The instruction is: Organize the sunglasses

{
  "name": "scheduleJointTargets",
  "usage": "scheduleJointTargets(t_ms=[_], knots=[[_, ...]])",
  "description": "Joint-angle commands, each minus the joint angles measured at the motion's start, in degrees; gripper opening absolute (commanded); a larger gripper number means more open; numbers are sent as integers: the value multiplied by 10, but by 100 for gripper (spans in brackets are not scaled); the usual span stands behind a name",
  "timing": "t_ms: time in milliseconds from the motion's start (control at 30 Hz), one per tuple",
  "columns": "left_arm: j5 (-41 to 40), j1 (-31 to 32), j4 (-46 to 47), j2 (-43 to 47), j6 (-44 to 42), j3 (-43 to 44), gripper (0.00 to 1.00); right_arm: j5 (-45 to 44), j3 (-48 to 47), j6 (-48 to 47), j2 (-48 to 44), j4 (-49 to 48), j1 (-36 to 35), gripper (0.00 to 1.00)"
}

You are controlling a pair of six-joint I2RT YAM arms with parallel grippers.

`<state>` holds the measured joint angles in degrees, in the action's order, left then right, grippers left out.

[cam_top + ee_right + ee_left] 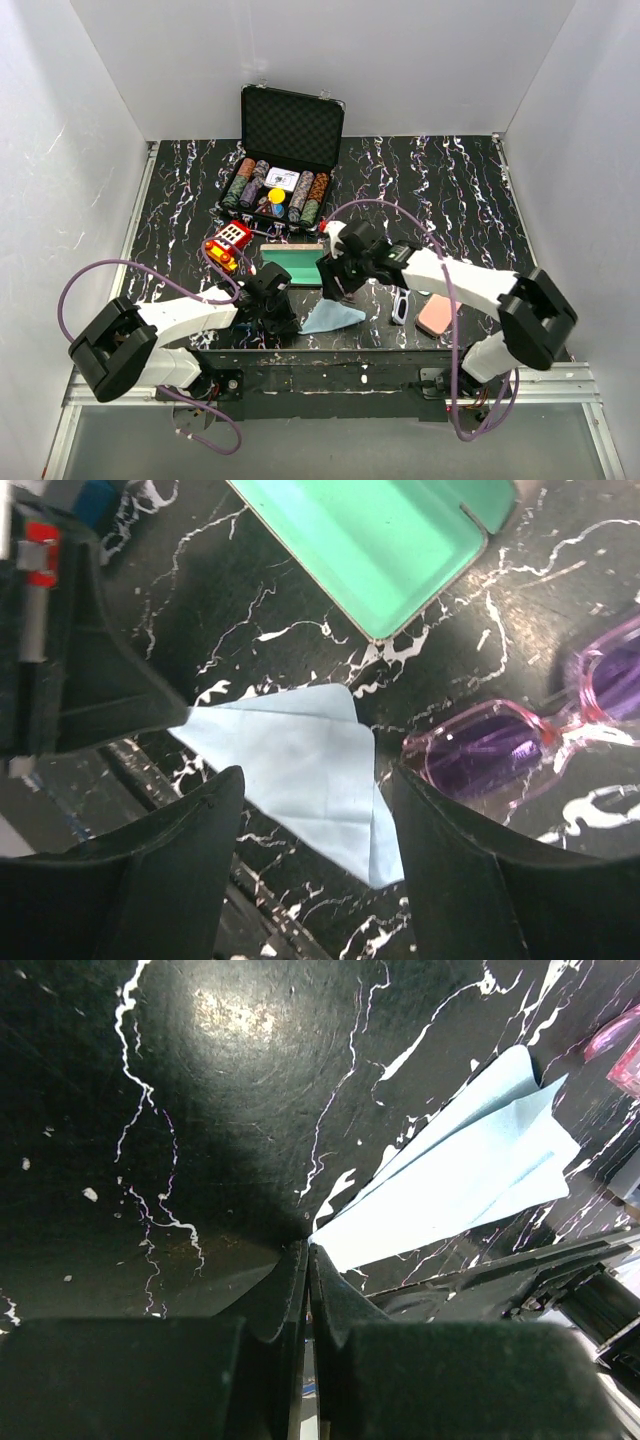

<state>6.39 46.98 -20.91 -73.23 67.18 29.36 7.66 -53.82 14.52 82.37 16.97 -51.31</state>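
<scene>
Near the purple sunglasses (500, 755), left claw (308, 1258) pinches blue cloth (470, 1180); right claw (315, 780) wide open.

Black, white-veined bench (470, 200) bearing, at the rear, an open black case (291, 125) filled with poker chips (270, 190). In front of it lie a red-and-yellow toy (228, 243) and a green tray (292, 268). Nearer the front edge are a light blue cloth (332, 318) and a pink case (437, 315).
</scene>
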Motion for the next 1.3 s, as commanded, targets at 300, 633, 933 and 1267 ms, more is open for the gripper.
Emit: scheduleJointTargets(t_ms=[300,633,933,1267], knots=[[-9,0,-18,1,-7,22,0,-42,-93,-95,183,-36,-45,58],[-9,0,-9,13,3,11,0,-73,-67,-98,148,-52,-71,57],[-11,0,-4,27,9,-2,0,-28,1,-48,70,-90,-75,56],[-9,0,-1,26,9,-3,0,-26,-7,-32,108,-77,-76,55]])
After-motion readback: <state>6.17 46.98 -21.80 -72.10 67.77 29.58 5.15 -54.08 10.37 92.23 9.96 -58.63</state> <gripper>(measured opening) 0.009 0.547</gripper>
